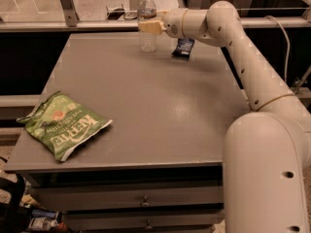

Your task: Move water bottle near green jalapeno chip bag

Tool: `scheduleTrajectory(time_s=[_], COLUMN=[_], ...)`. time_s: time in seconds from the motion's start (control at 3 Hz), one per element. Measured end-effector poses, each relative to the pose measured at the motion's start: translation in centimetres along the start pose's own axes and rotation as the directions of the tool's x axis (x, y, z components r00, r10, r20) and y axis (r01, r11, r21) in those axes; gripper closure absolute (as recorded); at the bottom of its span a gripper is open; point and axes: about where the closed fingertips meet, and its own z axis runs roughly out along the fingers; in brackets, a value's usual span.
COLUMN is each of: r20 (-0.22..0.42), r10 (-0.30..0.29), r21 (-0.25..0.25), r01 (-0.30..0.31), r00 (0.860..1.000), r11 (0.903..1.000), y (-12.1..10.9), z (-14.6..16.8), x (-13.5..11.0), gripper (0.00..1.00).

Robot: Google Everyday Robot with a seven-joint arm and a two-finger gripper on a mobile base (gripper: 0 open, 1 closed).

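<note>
The water bottle, clear with a white cap, stands upright at the far edge of the grey table. My gripper reaches in from the right at the bottle's mid-height and is shut around it, with one tan finger across its front. The bottle's base rests on the table. The green jalapeno chip bag, crinkled with white lettering, lies flat near the table's front left corner, far from the bottle and the gripper.
A small dark blue-black packet lies just right of the bottle, under my arm. A metal rail and glass partition run behind the table's far edge. Drawers sit under the table's front.
</note>
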Motion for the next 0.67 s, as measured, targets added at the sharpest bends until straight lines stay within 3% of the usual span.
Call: scheduleTrajectory(time_s=[0.67], r20=[-0.003], r10=[0.001], r21=[-0.011], r01=[-0.001], r00=[1.0], r11=[0.9999], y=[0.37], z=[0.2], x=[-0.1], gripper=[1.0])
